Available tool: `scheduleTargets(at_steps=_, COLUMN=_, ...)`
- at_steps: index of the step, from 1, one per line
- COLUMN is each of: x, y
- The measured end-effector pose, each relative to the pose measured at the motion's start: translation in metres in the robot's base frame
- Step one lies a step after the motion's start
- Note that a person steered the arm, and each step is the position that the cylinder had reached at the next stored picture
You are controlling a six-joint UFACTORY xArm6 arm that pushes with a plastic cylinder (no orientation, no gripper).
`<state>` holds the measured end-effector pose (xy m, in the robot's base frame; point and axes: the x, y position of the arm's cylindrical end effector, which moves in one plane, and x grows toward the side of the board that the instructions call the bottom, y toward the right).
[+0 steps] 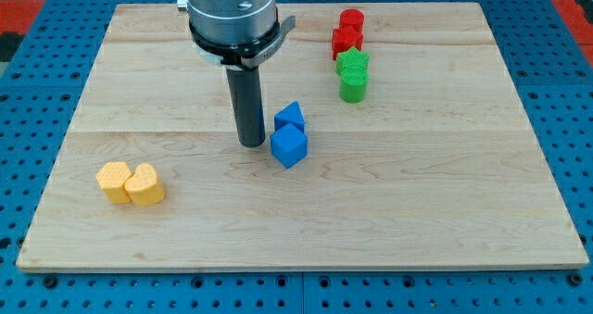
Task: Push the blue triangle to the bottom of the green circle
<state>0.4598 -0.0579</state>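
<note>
The blue triangle (289,116) lies near the board's middle, touching a blue cube (289,146) just below it. The green circle (353,89) stands up and to the right, right below a green star (352,65). My tip (251,144) rests on the board just left of the two blue blocks, level with the gap between them, a small gap away from them. The rod rises from it to the arm's grey flange (233,13) at the view's top.
A red circle (351,21) and another red block (346,43) stand above the green star. Two yellow blocks, a hexagon (114,181) and a heart (145,184), sit at the lower left of the wooden board (445,194).
</note>
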Motion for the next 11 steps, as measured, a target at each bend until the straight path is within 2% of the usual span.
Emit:
scheduleTargets(at_steps=2, x=0.015, y=0.045)
scheduleTargets(at_steps=4, x=0.008, y=0.002)
scheduleTargets(at_steps=6, x=-0.012, y=0.025)
scheduleTargets(at_steps=7, x=-0.021, y=0.001)
scheduleTargets(at_steps=9, x=-0.035, y=0.084)
scheduleTargets(at_steps=11, x=-0.025, y=0.097)
